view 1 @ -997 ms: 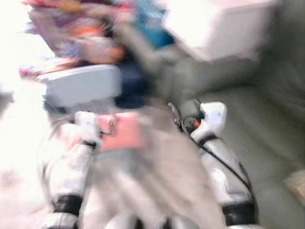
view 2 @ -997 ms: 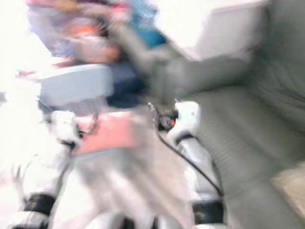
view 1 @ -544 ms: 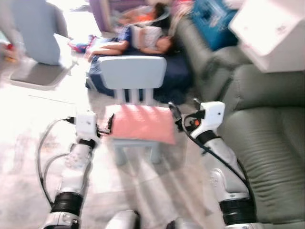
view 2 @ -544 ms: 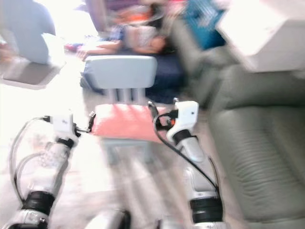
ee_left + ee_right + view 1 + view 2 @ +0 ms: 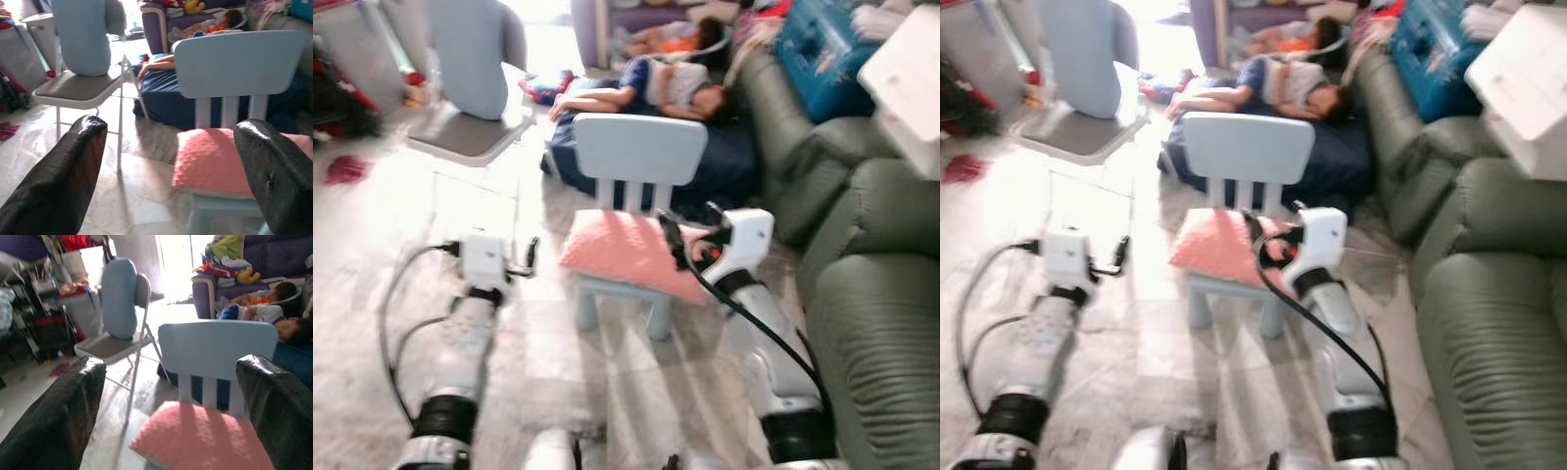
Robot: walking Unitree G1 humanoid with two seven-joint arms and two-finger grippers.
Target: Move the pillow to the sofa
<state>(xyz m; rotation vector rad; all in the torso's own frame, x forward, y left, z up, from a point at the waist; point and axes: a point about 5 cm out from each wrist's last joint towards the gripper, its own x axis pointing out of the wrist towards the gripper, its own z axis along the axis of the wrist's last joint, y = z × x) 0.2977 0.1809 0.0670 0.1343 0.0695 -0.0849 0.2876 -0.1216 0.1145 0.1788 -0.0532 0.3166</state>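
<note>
A pink pillow (image 5: 625, 253) lies on the seat of a small light-blue child's chair (image 5: 641, 149) standing on the tiled floor. The grey-green sofa (image 5: 881, 323) runs along the right side. My left gripper (image 5: 530, 257) hovers a little to the left of the pillow, apart from it. Its fingers (image 5: 73, 161) stand wide open with nothing between them. My right gripper (image 5: 690, 233) is at the pillow's right edge, just above it. In the right wrist view the pillow (image 5: 200, 435) sits below and between the open fingers (image 5: 274, 406).
A folding chair (image 5: 465, 137) with a pale blue cushion (image 5: 470, 54) stands at the back left. A person (image 5: 646, 83) lies on a dark blue mattress behind the child's chair. A white box (image 5: 911, 78) and a teal bag (image 5: 813, 39) rest on the sofa.
The whole view has swung and sharpened as the camera moved; the chair and pillow now sit between my arms. Both grippers stay open and hold nothing.
</note>
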